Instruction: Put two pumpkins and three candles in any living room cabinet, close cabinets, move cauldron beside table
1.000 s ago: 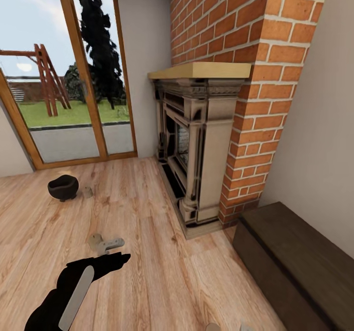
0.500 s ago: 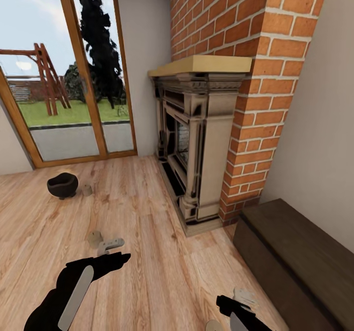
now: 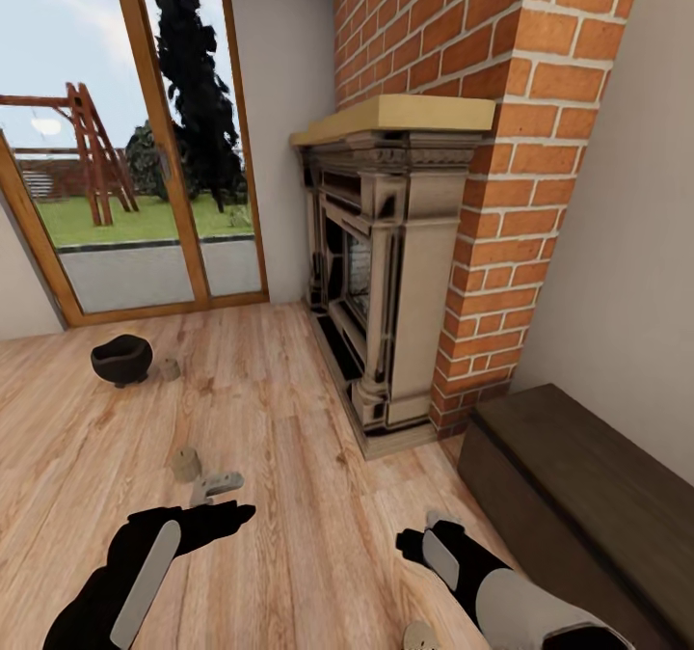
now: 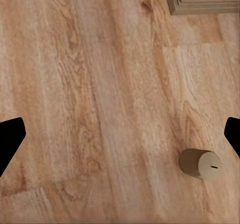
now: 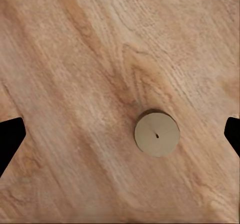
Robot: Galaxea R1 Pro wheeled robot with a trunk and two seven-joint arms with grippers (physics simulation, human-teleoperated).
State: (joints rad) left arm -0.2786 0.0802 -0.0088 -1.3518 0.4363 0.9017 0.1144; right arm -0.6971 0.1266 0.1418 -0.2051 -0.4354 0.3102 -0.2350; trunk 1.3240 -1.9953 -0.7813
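Right wrist view shows the right gripper (image 5: 120,134) spread wide above a stubby beige candle (image 5: 156,133) upright on the wooden floor (image 5: 75,59), slightly toward three o'clock, so closing off-centre could topple it; the left gripper (image 4: 120,134) also hangs open.

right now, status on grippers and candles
Both grippers open, empty. Right gripper above a candle on the floor. Another candle near left gripper. Nothing in the way.
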